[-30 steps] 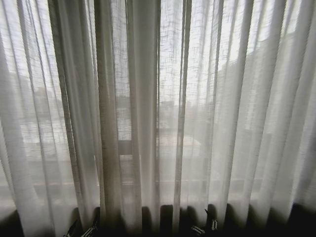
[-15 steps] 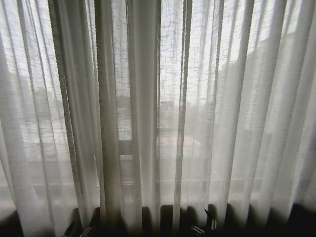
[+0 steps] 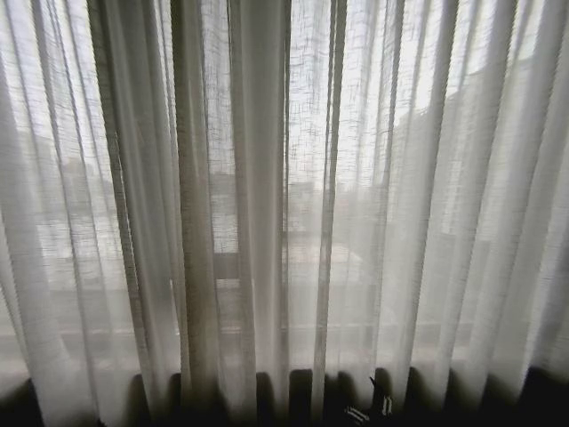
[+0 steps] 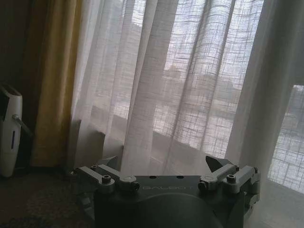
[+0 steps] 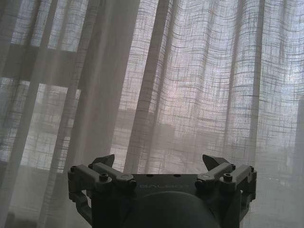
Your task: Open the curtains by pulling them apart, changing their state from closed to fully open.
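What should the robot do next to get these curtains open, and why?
Probably reach both arms forward to the middle, where the two panels meet. The curtains hang fully closed across the window. The left gripper and the right gripper are both open, short of the fabric and holding nothing, so neither can pull yet. The right gripper sits low at the head view's bottom edge.

Two curtains; two grippers

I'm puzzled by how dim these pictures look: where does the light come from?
Head view: daylight shines through the sheer curtains, backlighting the pleats. Left wrist view: the left gripper is a dark silhouette. Right wrist view: so is the right gripper.
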Robot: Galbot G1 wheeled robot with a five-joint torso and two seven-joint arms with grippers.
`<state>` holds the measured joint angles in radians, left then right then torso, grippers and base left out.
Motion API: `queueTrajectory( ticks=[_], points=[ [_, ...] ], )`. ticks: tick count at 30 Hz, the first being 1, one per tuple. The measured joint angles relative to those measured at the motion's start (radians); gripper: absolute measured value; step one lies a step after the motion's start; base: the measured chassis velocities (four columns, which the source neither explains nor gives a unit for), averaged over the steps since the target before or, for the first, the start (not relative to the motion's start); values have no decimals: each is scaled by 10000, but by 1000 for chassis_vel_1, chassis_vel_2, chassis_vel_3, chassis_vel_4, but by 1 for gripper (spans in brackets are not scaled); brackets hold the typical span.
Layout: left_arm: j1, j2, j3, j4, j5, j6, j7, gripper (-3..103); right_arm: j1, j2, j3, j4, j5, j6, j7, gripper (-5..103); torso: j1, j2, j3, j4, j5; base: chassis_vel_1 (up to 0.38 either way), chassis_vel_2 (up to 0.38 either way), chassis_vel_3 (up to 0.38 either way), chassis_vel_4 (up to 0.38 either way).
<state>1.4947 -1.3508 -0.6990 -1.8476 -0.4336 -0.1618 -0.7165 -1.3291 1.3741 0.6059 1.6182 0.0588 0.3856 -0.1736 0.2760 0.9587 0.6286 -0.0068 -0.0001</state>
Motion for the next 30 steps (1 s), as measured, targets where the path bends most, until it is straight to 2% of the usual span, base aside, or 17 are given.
queueTrajectory(
  ticks=[16,19,20,26,29,30],
  points=[
    [-25,11,-10,23,-77,38,-556,100,36,-1,4,-74,44,19,13,100,0,0,0,0,0,0,0,0,0],
    [-23,57,-58,-55,-197,353,-838,100,17,-1,2,61,64,-9,19,100,0,0,1,0,-1,0,0,0,0],
    [11,131,-81,-186,-264,682,-1107,100,2,-1,3,144,112,-28,23,100,0,0,1,1,0,0,0,0,0],
    [-31,106,-56,-201,-199,967,-1460,100,-54,-1,70,81,215,-45,14,100,0,1,0,0,1,0,0,0,0],
    [-28,88,-62,-112,-107,990,-1406,100,-72,0,81,36,218,-45,9,100,0,1,0,0,1,0,0,0,0],
    [-34,97,-125,13,-109,930,-895,100,-77,0,85,-4,219,-45,1,100,0,1,0,1,0,0,0,0,0]
  ],
)
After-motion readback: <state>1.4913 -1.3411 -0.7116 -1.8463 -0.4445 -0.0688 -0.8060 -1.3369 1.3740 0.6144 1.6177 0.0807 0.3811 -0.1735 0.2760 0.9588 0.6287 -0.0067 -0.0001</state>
